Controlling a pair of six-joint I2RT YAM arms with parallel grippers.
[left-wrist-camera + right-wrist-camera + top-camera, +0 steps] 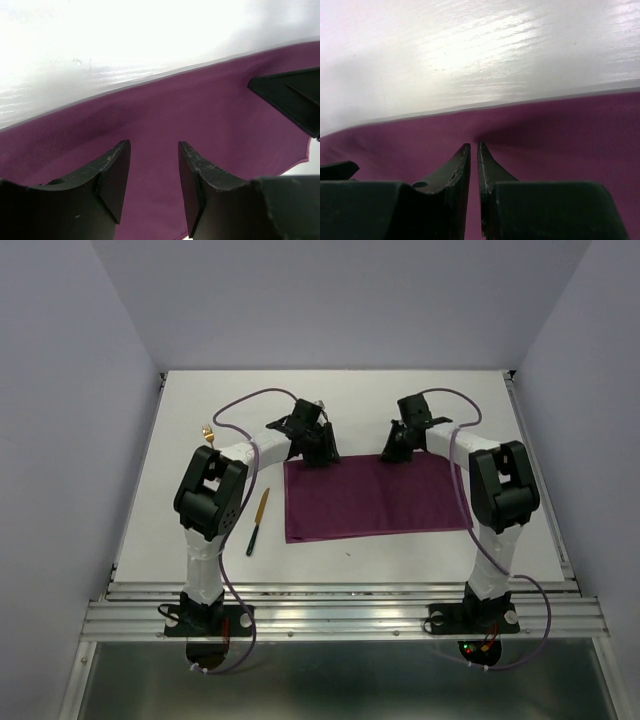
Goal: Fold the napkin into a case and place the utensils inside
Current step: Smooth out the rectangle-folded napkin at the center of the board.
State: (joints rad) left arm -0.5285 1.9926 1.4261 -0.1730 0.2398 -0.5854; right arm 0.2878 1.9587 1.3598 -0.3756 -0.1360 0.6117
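Right wrist: fingers [454,175] are shut over the napkin [560,135].

Top cam: evenly lit, soft light from overhead, pretty sharp, only faint shadows on the table [400,410]. Wrist cams are way worse imo. White surface is blown out in both, w/ a big glare patch in the right wrist view and a hazy far edge. The napkin [560,130] colour reads ok, w/ a small shadow by the tips. Close-up fingers [115,175] are soft, dark, barely any detail.
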